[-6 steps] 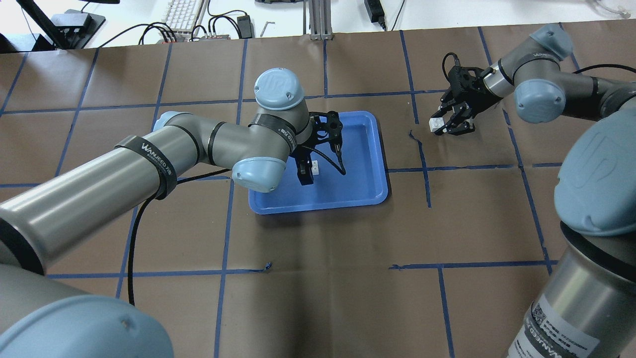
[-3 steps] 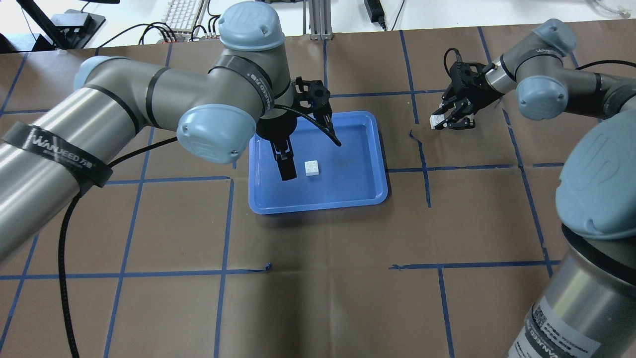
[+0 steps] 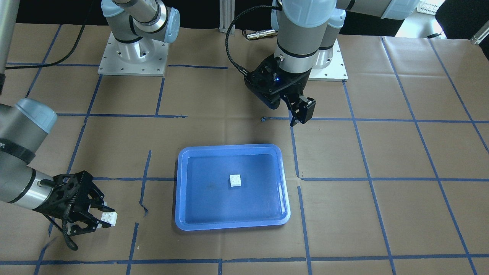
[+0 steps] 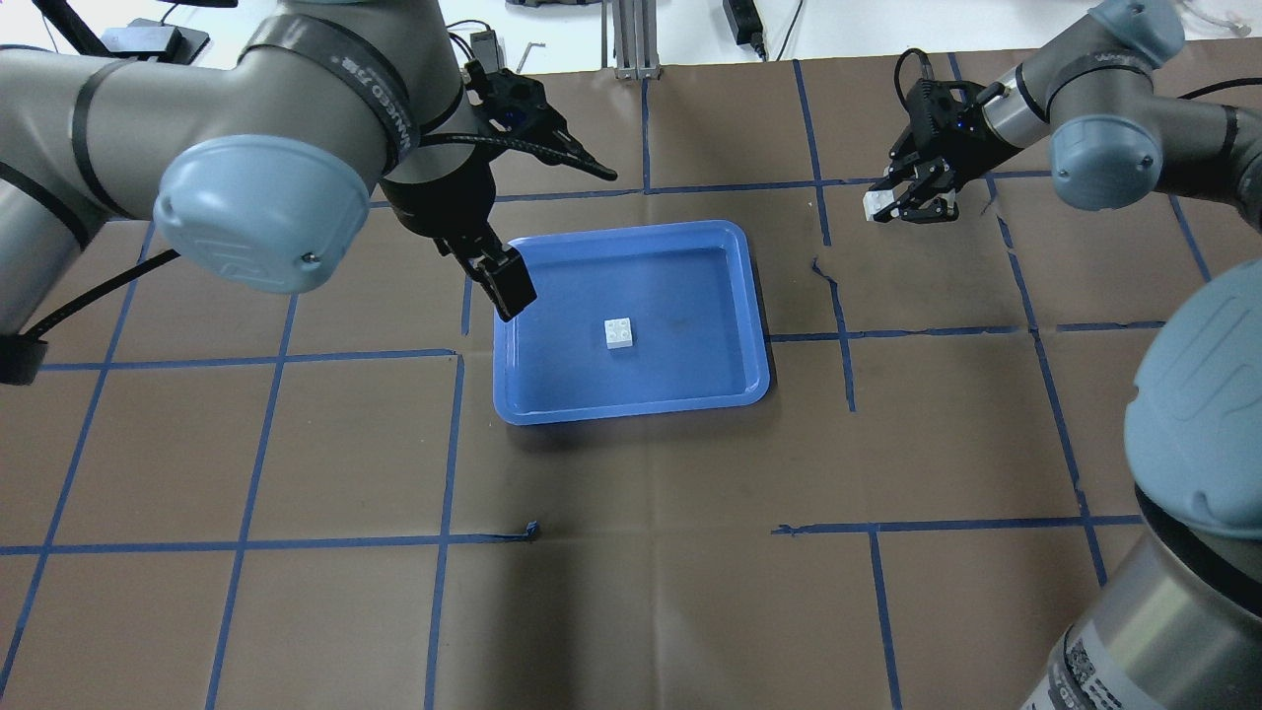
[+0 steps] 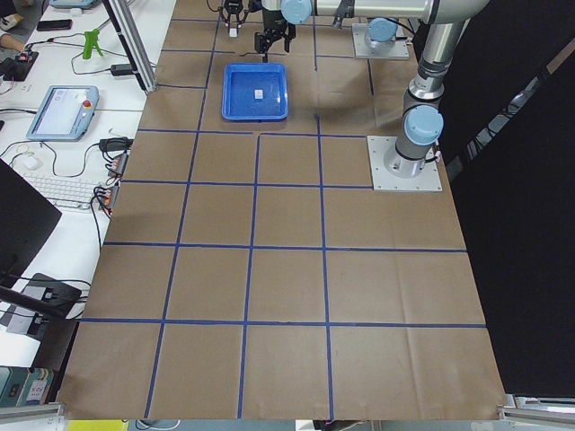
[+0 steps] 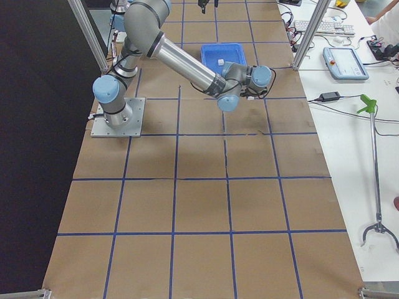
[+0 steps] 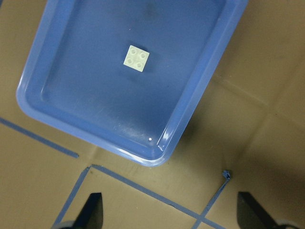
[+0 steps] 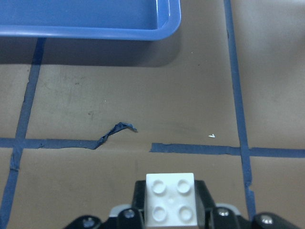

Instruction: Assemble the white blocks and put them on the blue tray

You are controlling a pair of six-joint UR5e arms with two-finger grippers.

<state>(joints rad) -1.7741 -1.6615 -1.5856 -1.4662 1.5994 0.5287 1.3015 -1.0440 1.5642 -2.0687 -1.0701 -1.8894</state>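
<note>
One white block [image 4: 619, 333] lies studs up, alone, in the middle of the blue tray [image 4: 759, 335]. It also shows in the left wrist view [image 7: 136, 57] and the front view [image 3: 235, 180]. My left gripper [image 4: 480, 270] is open and empty. It hangs high above the tray's near left corner, its fingertips [image 7: 93, 210] wide apart. My right gripper [image 4: 892, 207] is shut on the second white block [image 4: 874, 204], held above the paper to the right of the tray. That block shows studs up in the right wrist view [image 8: 170, 198] and in the front view [image 3: 108, 218].
The table is brown paper with a blue tape grid. A torn tape end [image 4: 818, 266] lies between the tray and my right gripper. An aluminium post [image 4: 631, 39], a keyboard [image 4: 360, 30] and cables sit past the far edge. Both arm bases [image 3: 131, 57] stand at the near side.
My left gripper has opened a little wider and risen away to the left. My right gripper has lifted its block higher.
</note>
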